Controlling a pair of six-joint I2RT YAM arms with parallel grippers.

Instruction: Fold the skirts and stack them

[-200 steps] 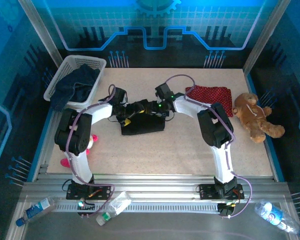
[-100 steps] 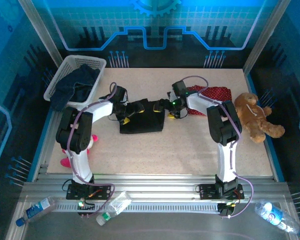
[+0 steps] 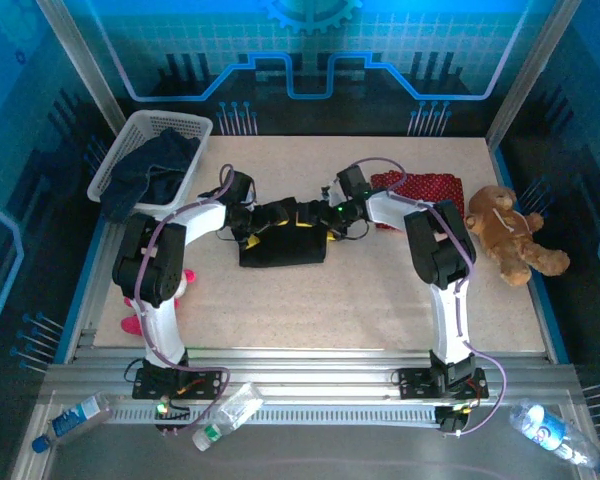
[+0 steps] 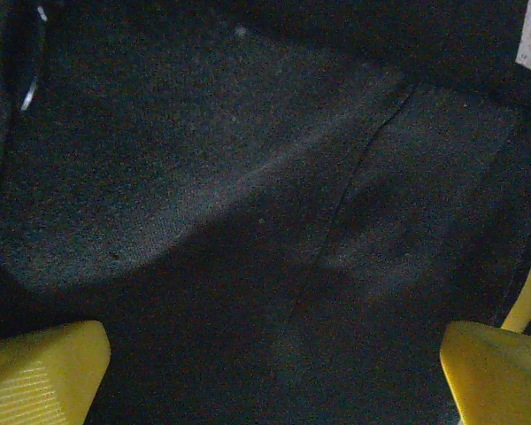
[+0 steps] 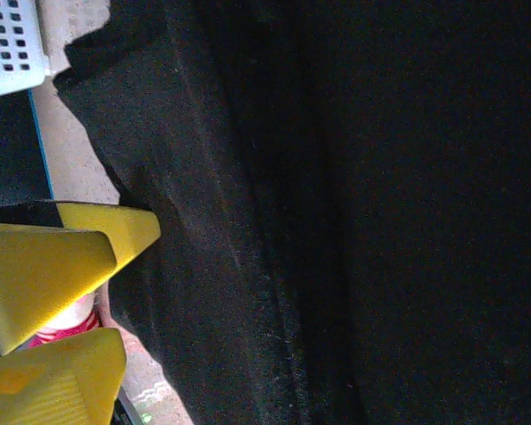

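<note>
black skirt [image 3: 285, 242], matte fine-grained cloth folded to a rough rectangle, lies mid-tabletop [image 3: 380, 290], long axis left to right, spanning both arms. left claw [image 4: 265, 381] is over its left part, fingers wide apart. right claw [image 5: 133, 292] is at its right edge, fingers wide apart; it does not pinch cloth. red dotted skirt [image 3: 420, 188] lies behind the right arm.

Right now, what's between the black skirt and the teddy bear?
The top view shows the red dotted skirt and the right arm between the black skirt and the teddy bear.
</note>
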